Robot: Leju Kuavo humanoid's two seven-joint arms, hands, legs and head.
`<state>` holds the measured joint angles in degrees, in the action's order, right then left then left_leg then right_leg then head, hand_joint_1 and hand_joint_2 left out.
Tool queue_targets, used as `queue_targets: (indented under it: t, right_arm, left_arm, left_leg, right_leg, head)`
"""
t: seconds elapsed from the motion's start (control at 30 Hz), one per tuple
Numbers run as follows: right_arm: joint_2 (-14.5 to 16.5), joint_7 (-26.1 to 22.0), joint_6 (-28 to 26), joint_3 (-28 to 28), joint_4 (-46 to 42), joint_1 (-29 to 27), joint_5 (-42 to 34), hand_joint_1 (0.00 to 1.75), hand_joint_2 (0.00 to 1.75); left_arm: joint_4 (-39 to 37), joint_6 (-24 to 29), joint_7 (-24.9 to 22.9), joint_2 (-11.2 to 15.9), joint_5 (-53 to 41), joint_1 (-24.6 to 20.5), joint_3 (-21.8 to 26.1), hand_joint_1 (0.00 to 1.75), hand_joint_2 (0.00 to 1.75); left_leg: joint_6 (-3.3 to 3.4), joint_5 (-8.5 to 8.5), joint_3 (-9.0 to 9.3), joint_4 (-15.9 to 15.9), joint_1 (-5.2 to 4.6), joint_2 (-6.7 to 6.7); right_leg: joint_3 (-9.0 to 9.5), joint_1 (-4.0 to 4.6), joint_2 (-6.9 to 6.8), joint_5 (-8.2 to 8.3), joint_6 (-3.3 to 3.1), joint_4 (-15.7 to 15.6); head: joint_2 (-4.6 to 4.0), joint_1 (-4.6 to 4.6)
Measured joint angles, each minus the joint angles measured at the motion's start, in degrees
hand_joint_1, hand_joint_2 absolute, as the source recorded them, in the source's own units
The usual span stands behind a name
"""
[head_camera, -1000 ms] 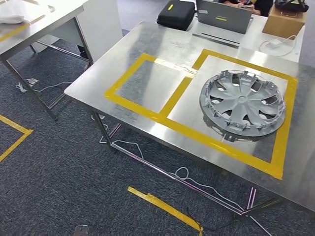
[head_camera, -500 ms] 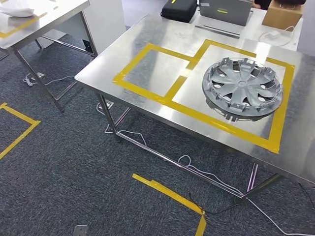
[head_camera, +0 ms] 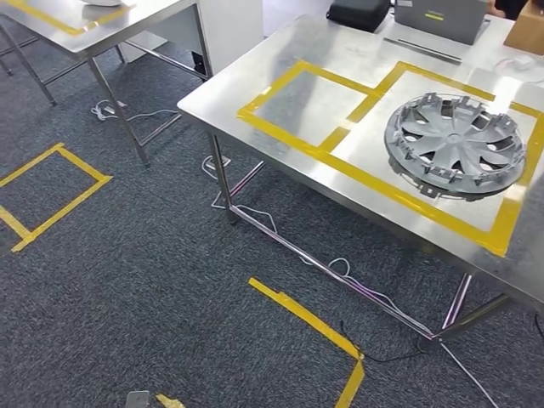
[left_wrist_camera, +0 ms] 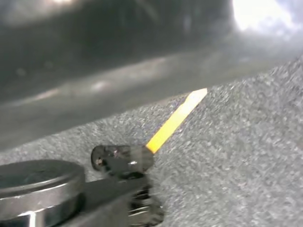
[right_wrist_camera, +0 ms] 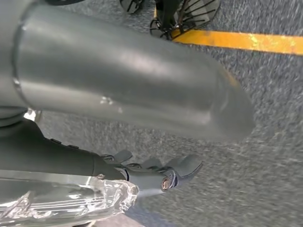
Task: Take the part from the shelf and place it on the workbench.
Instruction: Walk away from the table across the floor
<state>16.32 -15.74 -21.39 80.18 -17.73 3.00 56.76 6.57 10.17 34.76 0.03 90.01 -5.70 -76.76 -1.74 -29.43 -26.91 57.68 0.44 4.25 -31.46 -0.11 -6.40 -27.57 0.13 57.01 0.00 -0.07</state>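
Down at the robot's side, the right hand [right_wrist_camera: 157,175] hangs over grey carpet [right_wrist_camera: 257,179] with its grey fingers [right_wrist_camera: 184,166] stretched out in a loose curve and nothing between them, so it is released. A strip of yellow tape [right_wrist_camera: 250,41] crosses the carpet beyond it. The left hand [left_wrist_camera: 121,163] shows as dark, blurred fingers just above the same carpet, near the end of another yellow tape strip [left_wrist_camera: 175,122]; the blur hides whether it is spread or clenched, so I cannot tell.

Further out, the head view looks down on a steel workbench [head_camera: 221,106] marked with two yellow-taped rectangles [head_camera: 359,106] side by side. The part, a silver wheel cover [head_camera: 454,144], lies flat on the workbench inside the rectangle on the right, its rim just within the tape. The rectangle on the left holds nothing.

At the far edge of the workbench sit a black case [head_camera: 359,13], a grey laptop [head_camera: 439,17] and a cardboard box [head_camera: 529,30]. White cables [head_camera: 333,268] trail on the carpet under the bench frame. A yellow tape corner [head_camera: 308,319] lies on the floor in front of the bench, and a yellow tape square [head_camera: 64,212] lies off to the left. A second steel table [head_camera: 147,13] stands at the upper left, well apart from the workbench.
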Motion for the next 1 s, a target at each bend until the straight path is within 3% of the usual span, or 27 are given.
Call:
queue_targets:
  t: [0.07,0.1,0.2,0.5,0.53,0.6,0.63,0.67,0.7,0.73,0.77,0.83,0.87,0.9,0.93,1.0]
  right_arm:
    - [-0.07,-0.07,0.04,-0.56,0.36,0.12,0.55,0.00,0.00]
    - [-0.16,-0.09,0.04,-0.78,0.48,0.18,0.74,0.00,0.00]
    - [-0.38,-0.10,0.04,-1.12,0.74,0.18,0.91,0.00,0.00]
    - [-0.41,-0.10,0.04,-1.21,0.79,0.12,0.99,0.00,0.00]
    - [-0.43,-0.09,0.04,-1.26,0.81,0.08,1.04,0.00,0.00]
    - [-0.59,-0.06,0.05,-1.51,0.87,-0.03,1.46,0.00,0.00]
    - [-0.74,-0.05,0.07,-1.76,0.93,-0.06,1.81,0.00,0.00]
    - [-0.92,0.00,0.06,-2.16,1.02,-0.07,2.42,0.00,0.00]
    - [-1.14,0.05,-0.01,-2.72,1.15,-0.07,3.34,0.00,0.00]
    - [-1.37,0.10,-0.07,-3.32,1.27,-0.12,4.30,0.00,0.00]
    - [-1.53,0.16,-0.15,-3.85,1.38,-0.23,5.16,0.00,0.00]
    - [-1.74,0.17,-0.21,-4.39,1.46,-0.52,5.94,0.00,0.00]
    - [-1.79,0.17,-0.21,-4.53,1.46,-0.60,6.07,0.00,0.00]
    - [-1.84,0.16,-0.22,-4.65,1.46,-0.60,6.16,0.00,0.00]
    - [-1.87,0.16,-0.22,-4.79,1.46,-0.56,6.25,0.00,0.00]
    - [-1.89,0.08,-0.22,-5.07,1.46,-0.47,6.42,0.00,0.00]
  left_arm:
    - [-0.09,0.13,0.14,0.04,0.02,0.08,0.19,0.00,0.00]
    - [-0.13,0.17,0.15,0.05,0.03,0.17,0.29,0.00,0.00]
    - [-0.25,0.28,0.17,0.05,0.04,0.34,0.49,0.00,0.00]
    - [-0.26,0.30,0.17,0.06,0.04,0.29,0.57,0.00,0.00]
    - [-0.26,0.29,0.17,0.05,0.04,0.25,0.60,0.00,0.00]
    - [-0.26,0.39,0.17,-0.08,0.04,0.18,0.78,0.00,0.00]
    - [-0.26,0.52,0.17,-0.16,0.04,0.22,1.00,0.00,0.00]
    - [-0.27,0.73,0.17,-0.32,0.04,0.27,1.26,0.00,0.00]
    - [-0.37,0.91,0.17,-0.49,0.04,0.46,1.46,0.00,0.00]
    - [-0.47,1.08,0.17,-0.66,0.03,0.61,1.65,0.00,0.00]
    - [-0.56,1.16,0.18,-0.81,0.02,0.68,1.71,0.00,0.00]
    - [-0.65,1.14,0.19,-0.91,0.00,0.72,1.71,0.00,0.00]
    - [-0.65,1.10,0.19,-0.93,0.00,0.74,1.71,0.00,0.00]
    - [-0.65,1.07,0.19,-0.94,-0.01,0.81,1.70,0.00,0.00]
    - [-0.66,1.05,0.20,-0.95,-0.02,0.87,1.70,0.00,0.00]
    - [-0.67,1.04,0.21,-0.93,-0.12,0.91,1.70,0.00,0.00]
  left_leg:
    - [1.08,-0.48,-0.07,-1.46,-0.17,-0.73]
    - [1.57,-0.19,-0.51,-1.66,-0.11,-1.26]
    - [2.82,0.82,-1.69,-1.92,0.02,-2.24]
    - [3.08,1.12,-2.05,-1.91,-0.06,-2.55]
    - [3.17,1.27,-2.21,-1.91,-0.10,-2.70]
    - [3.50,2.37,-3.54,-1.85,-0.54,-3.85]
    - [3.62,3.41,-4.79,-1.82,-0.92,-4.95]
    - [3.60,5.04,-6.43,-1.80,-1.32,-6.57]
    - [3.01,5.61,-8.18,-1.30,-1.53,-7.30]
    - [2.30,5.28,-10.10,0.15,-1.62,-7.59]
    - [1.50,3.73,-11.77,2.83,-1.46,-7.13]
    - [0.32,-0.77,-14.28,10.63,-0.85,-5.27]
    - [-0.02,-1.50,-14.69,13.49,-0.52,-4.87]
    - [-0.30,-1.10,-14.22,14.41,-0.23,-4.62]
    - [-0.49,0.15,-12.57,12.86,0.00,-4.32]
    - [-0.39,2.69,-7.11,5.15,0.01,-2.29]
  right_leg:
    - [-0.49,0.01,-0.92,0.47,0.76,0.33]
    - [-0.84,-0.07,-0.21,0.13,1.18,0.64]
    - [-2.15,-0.28,4.01,-3.05,1.91,2.92]
    - [-2.64,-0.29,4.98,-4.70,1.88,4.54]
    - [-2.89,-0.29,5.25,-5.45,1.87,5.44]
    - [-4.48,-0.19,5.91,-8.71,1.67,11.53]
    - [-3.86,-0.05,6.30,-8.60,1.25,12.77]
    - [-1.08,0.11,7.75,-8.09,0.64,10.31]
    - [1.78,0.09,8.13,-5.86,-0.19,5.34]
    - [4.56,0.08,8.25,-3.59,-0.96,0.16]
    - [5.93,0.01,7.97,-2.75,-1.40,-3.37]
    - [4.81,-0.07,5.23,-1.72,-1.54,-3.57]
    - [4.47,-0.09,4.26,-1.52,-1.45,-3.51]
    - [4.16,-0.13,3.37,-1.35,-1.34,-3.44]
    - [3.96,-0.18,2.58,-1.24,-1.22,-3.35]
    - [3.70,-0.17,1.18,-1.23,-0.93,-3.16]
  head:
    - [0.00,0.00]
    - [0.00,0.03]
    - [0.00,0.17]
    - [0.00,0.19]
    - [0.00,0.22]
    - [0.00,0.27]
    - [0.00,0.27]
    - [0.00,0.21]
    - [0.00,0.01]
    - [0.00,-0.25]
    - [0.00,-0.48]
    - [0.00,-0.74]
    - [0.00,-0.75]
    - [0.00,-0.76]
    - [0.00,-0.75]
    - [0.00,-0.76]
